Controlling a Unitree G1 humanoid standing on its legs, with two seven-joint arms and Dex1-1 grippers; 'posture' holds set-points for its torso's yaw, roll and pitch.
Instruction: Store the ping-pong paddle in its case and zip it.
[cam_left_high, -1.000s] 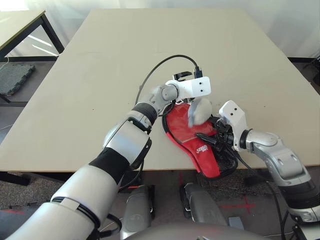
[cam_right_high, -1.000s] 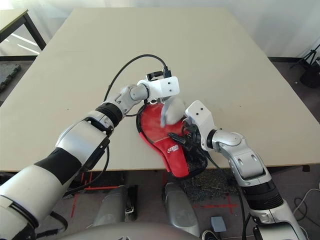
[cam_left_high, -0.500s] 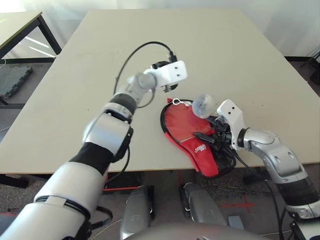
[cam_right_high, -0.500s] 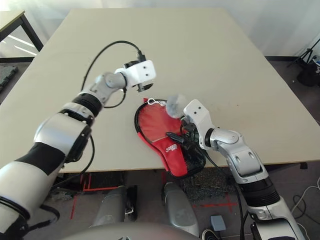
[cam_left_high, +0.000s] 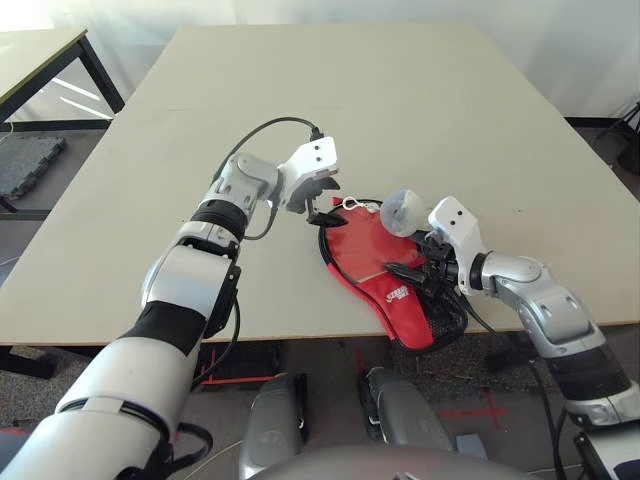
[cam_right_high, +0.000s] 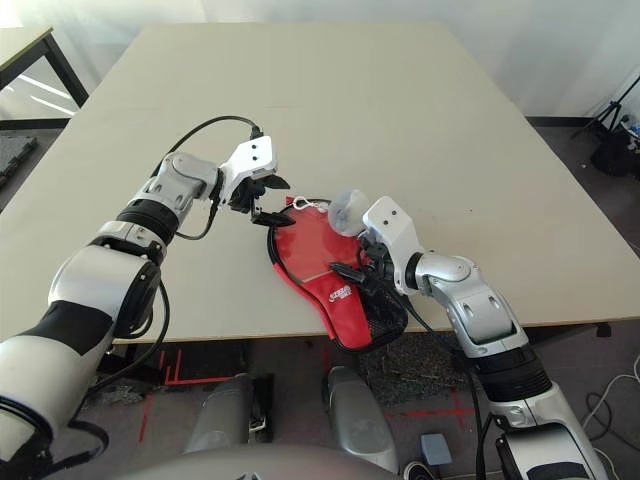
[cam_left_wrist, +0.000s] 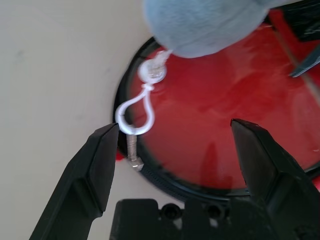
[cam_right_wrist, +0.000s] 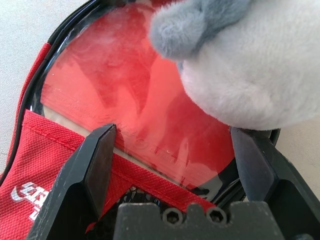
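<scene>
The case (cam_left_high: 385, 265) lies red side up near the worktop's (cam_left_high: 300, 110) front edge, its narrow end overhanging. The paddle's (cam_right_wrist: 150, 95) red blade seems to show through the clear window, though glare blurs it. A grey plush charm (cam_left_high: 404, 211) on a white cord (cam_left_wrist: 134, 116) rests at the case's round end. The left end effector (cam_left_high: 322, 203) hangs released by the zipper rim near the cord. The right end effector (cam_right_wrist: 172, 160) sits released over the case.

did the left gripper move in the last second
Yes. The left gripper was over the round end of the case beside the grey plush charm; now it sits off the case's left rim, open, by the white zipper cord.
</scene>
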